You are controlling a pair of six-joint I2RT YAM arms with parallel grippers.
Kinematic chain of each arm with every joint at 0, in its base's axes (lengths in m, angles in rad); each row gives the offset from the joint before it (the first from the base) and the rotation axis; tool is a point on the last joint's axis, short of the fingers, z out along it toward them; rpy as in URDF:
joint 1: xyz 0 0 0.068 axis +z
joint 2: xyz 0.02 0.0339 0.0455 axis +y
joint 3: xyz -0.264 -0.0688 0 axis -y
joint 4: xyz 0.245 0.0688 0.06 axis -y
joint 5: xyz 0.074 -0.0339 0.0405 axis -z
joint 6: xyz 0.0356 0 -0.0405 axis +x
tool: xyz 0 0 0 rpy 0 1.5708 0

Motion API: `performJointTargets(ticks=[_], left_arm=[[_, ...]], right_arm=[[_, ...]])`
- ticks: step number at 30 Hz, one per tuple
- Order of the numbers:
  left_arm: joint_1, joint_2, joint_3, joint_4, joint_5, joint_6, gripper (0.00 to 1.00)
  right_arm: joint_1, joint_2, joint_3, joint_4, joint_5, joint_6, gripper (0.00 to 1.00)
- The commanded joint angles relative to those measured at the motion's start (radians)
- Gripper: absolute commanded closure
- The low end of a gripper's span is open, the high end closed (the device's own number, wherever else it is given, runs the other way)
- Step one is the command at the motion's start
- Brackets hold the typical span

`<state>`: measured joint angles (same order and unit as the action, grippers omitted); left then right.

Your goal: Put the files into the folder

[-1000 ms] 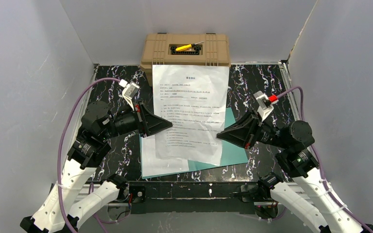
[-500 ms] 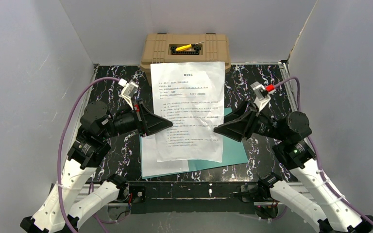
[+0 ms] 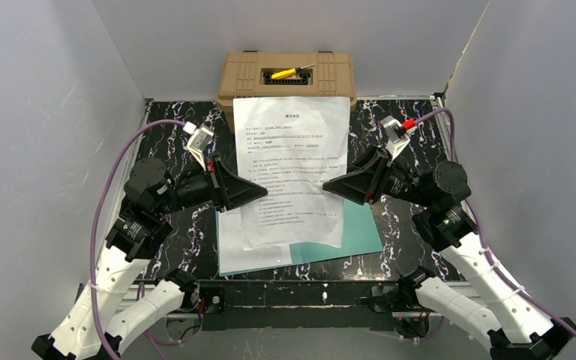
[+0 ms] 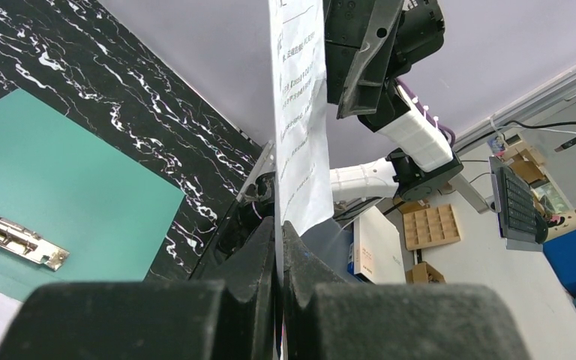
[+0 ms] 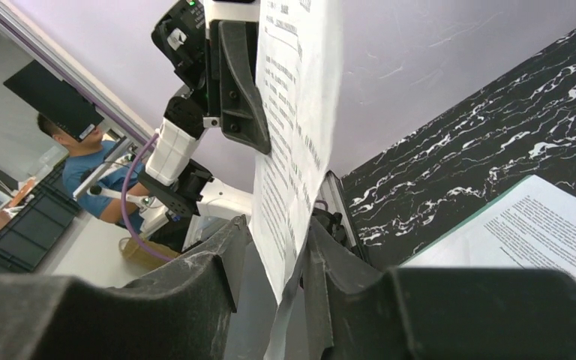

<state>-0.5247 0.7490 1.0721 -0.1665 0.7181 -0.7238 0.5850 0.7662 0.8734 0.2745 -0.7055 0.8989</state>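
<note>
One white printed sheet (image 3: pixel 289 172) hangs upright in the air between my two grippers. My left gripper (image 3: pixel 265 193) is shut on its left edge; the left wrist view shows the fingers (image 4: pixel 279 225) pinching the sheet (image 4: pixel 300 112) edge-on. My right gripper (image 3: pixel 325 187) is open, and the sheet's right edge (image 5: pixel 292 112) passes loosely between its fingers (image 5: pixel 279 225). The teal folder (image 3: pixel 360 232) lies open on the table below. The second white sheet (image 3: pixel 232 247) lies on its left half and also shows in the right wrist view (image 5: pixel 540 225). The folder's metal clip (image 4: pixel 19 238) lies on the teal leaf (image 4: pixel 60 165).
A tan tool case (image 3: pixel 286 90) with a yellow tool (image 3: pixel 285 73) on top stands at the back wall, just behind the raised sheet. Grey walls close in the left, right and back. The table top is black marble-patterned (image 3: pixel 172 120).
My right gripper has moved up and leftward along the sheet's right edge. The sheet has shifted slightly and hangs straighter. The left arm has stayed put.
</note>
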Motion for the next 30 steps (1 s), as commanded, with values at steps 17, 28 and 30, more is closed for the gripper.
performJointTargets(ticks=[17, 28, 30], left_arm=[[0.005, -0.002, -0.115, 0.161, 0.0, -0.082, 1.0], [0.005, -0.008, -0.13, 0.134, -0.038, -0.068, 1.0], [0.006, -0.016, -0.131, 0.086, -0.087, -0.047, 0.84]], right_arm=[[0.011, 0.084, 0.015, 0.191, 0.045, 0.048, 0.77], [0.013, 0.078, 0.016, 0.055, 0.107, -0.05, 0.99], [0.013, 0.066, 0.017, 0.014, 0.132, -0.076, 0.99]])
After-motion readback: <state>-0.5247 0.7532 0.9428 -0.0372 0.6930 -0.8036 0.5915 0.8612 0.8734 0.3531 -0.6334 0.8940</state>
